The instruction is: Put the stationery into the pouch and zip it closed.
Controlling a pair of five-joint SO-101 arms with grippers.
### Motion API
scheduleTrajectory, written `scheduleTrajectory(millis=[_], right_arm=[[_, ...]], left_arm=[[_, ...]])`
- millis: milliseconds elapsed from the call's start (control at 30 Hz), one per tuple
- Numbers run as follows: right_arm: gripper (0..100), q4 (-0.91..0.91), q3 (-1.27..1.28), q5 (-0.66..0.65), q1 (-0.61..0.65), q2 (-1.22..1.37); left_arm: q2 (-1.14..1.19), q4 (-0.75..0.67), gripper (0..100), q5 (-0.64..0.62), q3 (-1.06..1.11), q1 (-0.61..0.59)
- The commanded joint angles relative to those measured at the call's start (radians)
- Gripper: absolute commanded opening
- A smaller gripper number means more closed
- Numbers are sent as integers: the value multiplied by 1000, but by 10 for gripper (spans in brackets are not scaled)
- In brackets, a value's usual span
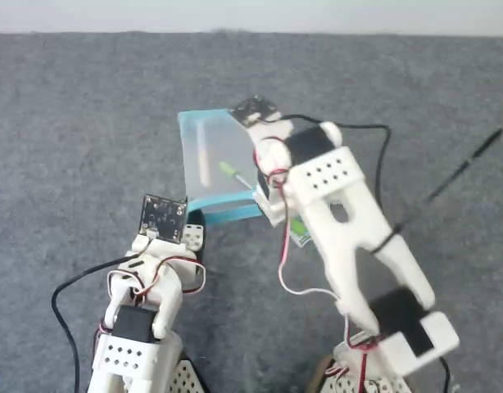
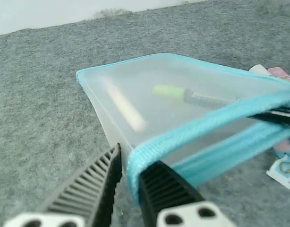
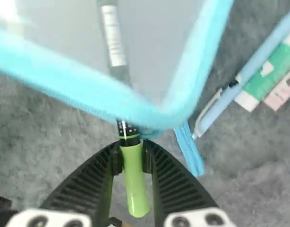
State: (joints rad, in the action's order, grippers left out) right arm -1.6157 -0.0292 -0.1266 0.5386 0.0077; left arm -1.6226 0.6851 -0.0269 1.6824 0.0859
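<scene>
- Both grippers are closed on something, as we see from their wrist views.
- In the right wrist view, the right gripper [image 3: 131, 150] has its two fingers pressed on a green pen [image 3: 134, 189], one finger at each side.
- We see the dark front part of this pen already past the turquoise edge and inside the pouch [image 3: 154, 42]; the green end is outside, between the fingers.
- In the left wrist view, the left gripper [image 2: 131, 163] pinches the turquoise zipper edge of the pouch at one corner.
- Through the clear wall of the pouch we see a pale stick [image 2: 123, 106] lying inside, apart from the pen.
- From above, the pouch sits on the grey carpet [image 1: 71, 123] with its open edge toward the arms, one gripper at each end of that edge.
- Just beside the pouch, outside it, a blue pen [image 3: 249, 75] lies on the carpet. It touches a green and white packet [image 3: 270, 64], and a pink packet [image 3: 289, 82] is next to that.
</scene>
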Motion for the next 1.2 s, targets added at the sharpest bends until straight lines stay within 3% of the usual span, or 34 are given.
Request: scheduleTrajectory(millis=[0, 233, 467, 667, 800, 967, 1167], right_arm=[[6, 2, -143, 21, 31, 27], [17, 15, -249, 12, 110, 54], [278, 21, -273, -28, 159, 51], [259, 16, -273, -52, 124, -59], [256, -42, -267, -52, 38, -189], [258, -139, -249, -52, -174, -225], [256, 38, 2, -57, -349, -226]], left_arm=[[-17, -25, 12, 8, -16, -2], [-17, -25, 12, 8, -16, -2], [-17, -25, 12, 8, -16, -2], [-17, -25, 12, 9, -16, -2], [-17, -25, 12, 9, -15, -2], [-17, -25, 12, 9, -15, -8], [-17, -20, 12, 9, -12, -9]])
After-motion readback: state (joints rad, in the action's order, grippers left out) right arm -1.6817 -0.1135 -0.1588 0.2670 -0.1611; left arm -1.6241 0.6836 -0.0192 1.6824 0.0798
